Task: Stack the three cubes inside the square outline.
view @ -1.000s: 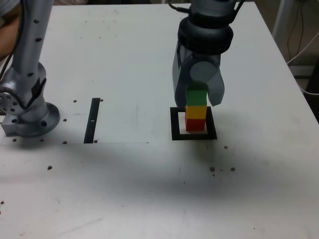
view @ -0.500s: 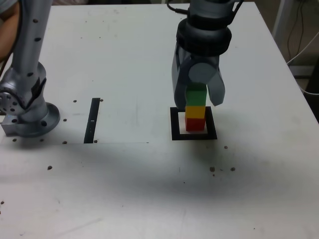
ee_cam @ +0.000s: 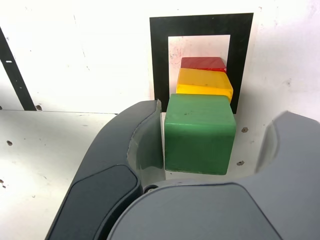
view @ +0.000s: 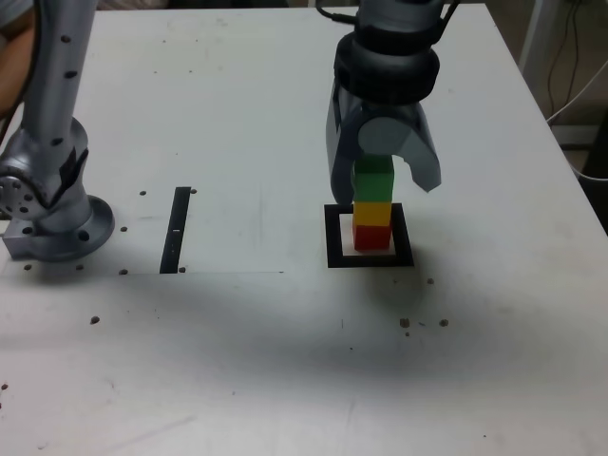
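Green cube (view: 373,179) topped yellow (view: 372,213) and red (view: 371,237) inside the square outline (view: 332,237) — the gripper (view: 385,171) stood spread around it, one finger perhaps touching — so the release step was in hand, calling for a straight lift clear.

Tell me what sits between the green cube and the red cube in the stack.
The yellow cube sits between the green cube on top and the red cube at the bottom; the exterior view shows it plainly, and the wrist view agrees.
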Controlling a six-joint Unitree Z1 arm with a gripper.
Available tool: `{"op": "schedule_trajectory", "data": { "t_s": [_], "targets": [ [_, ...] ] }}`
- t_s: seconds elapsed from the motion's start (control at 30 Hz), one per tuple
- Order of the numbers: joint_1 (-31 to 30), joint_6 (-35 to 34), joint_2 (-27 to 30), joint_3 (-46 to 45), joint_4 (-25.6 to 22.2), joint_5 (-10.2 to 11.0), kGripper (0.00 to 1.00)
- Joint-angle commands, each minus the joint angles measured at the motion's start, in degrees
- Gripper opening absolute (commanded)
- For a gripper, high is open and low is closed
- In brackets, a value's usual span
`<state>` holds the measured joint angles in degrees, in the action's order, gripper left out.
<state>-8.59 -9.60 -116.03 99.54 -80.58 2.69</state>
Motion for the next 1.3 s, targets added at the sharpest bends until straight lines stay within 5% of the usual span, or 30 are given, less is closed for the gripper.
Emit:
{"op": "schedule_trajectory", "data": {
  "t_s": [0.0, 0.6, 1.27],
  "targets": [
    [-0.1, -0.1, 1.0, 0.0, -0.1, 0.3, 0.99],
    [-0.1, 1.7, 12.4, -2.9, -3.2, 1.4, 0.99],
    [-0.1, 6.9, 23.3, -22.6, 0.3, 1.3, 0.99]
  ]
}}
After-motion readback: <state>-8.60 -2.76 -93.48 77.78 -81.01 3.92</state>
